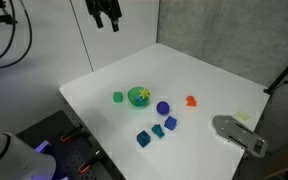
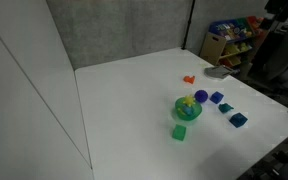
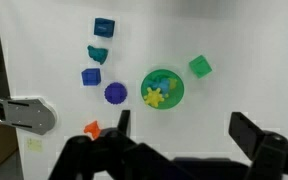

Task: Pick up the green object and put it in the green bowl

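Note:
The green object, a small dark teal toy (image 3: 98, 54), lies on the white table between two blue cubes (image 3: 105, 27) (image 3: 91, 77). It also shows in both exterior views (image 1: 158, 130) (image 2: 225, 108). The green bowl (image 3: 174, 100) holds a yellow toy and shows in both exterior views (image 1: 132, 98) (image 2: 180, 110). My gripper (image 3: 184, 130) is open and empty, high above the table. In the wrist view the bowl sits just beyond its fingers. The gripper hangs at the top of an exterior view (image 1: 106, 15).
A light-green cube (image 3: 199, 67) lies beside the bowl. A purple ball (image 3: 115, 93) and a small orange piece (image 3: 92, 129) lie nearby. A grey flat object (image 3: 24, 115) sits at the table's edge. Shelves with toys (image 2: 229, 40) stand beyond the table.

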`<state>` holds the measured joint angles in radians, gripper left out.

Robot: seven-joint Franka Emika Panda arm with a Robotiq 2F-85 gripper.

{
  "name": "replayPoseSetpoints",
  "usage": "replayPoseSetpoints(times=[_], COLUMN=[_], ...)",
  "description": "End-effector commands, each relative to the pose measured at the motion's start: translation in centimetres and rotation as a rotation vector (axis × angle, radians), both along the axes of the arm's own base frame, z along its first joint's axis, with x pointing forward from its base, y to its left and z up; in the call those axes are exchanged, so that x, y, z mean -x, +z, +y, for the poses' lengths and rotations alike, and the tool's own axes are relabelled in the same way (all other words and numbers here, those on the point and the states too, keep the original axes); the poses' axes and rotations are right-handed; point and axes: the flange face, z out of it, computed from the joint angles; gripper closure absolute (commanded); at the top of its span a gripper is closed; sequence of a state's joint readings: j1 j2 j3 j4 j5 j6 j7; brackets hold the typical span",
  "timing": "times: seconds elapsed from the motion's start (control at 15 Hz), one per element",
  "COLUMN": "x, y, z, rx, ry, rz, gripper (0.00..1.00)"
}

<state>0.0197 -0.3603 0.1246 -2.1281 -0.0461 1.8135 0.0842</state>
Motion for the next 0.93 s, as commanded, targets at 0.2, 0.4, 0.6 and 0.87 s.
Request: replayPoseSetpoints(times=[0.2,0.4,0.6,0.87], x=[0.0,-0.9,-2.1,-4.0], y=[0.1,-0.2,-0.8,-2.2], z=[0.0,0.4,0.3,-0.9], rx=[0.0,-0.013,-0.028,-0.058], ry=[0.0,-0.001,-0.008,-0.039], rz=[0.0,-0.01,-0.013,-0.018], gripper=[0.0,0.0,0.0,0.0])
